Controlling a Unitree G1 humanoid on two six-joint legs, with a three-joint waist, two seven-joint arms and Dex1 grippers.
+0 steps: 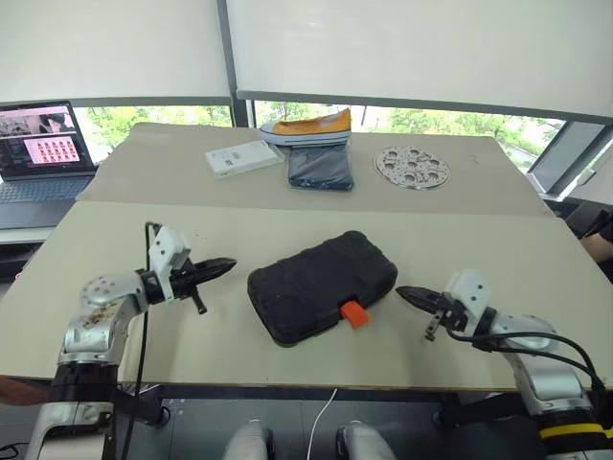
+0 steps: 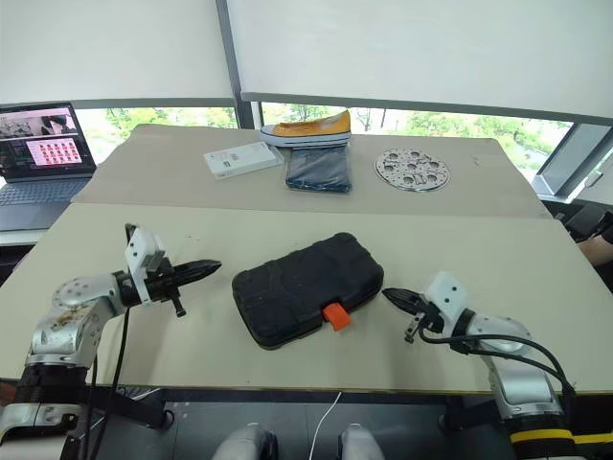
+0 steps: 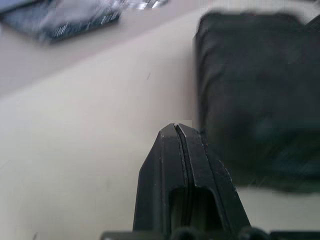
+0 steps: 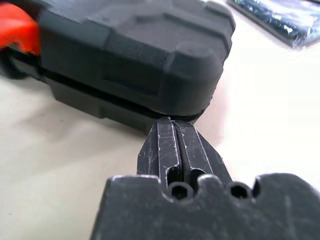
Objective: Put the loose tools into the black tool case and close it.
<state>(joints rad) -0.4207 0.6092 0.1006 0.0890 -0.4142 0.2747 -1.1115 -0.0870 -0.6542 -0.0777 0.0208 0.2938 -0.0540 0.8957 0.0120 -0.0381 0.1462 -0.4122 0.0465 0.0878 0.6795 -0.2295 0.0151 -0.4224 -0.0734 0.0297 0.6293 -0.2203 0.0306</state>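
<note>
Your black tool case [image 1: 322, 286] lies shut in the middle of the near table, its orange latch [image 1: 353, 312] sticking out of the front edge. The left gripper [image 1: 222, 265] hangs just off the case's left end and the right gripper [image 1: 406, 292] just off its right end, each with its jaws pressed together on nothing. The latch may not be snapped home, so if you nudge or lift the case, the lid could spring open. The dark folded cloth [image 1: 320, 169] lies well behind the case.
</note>
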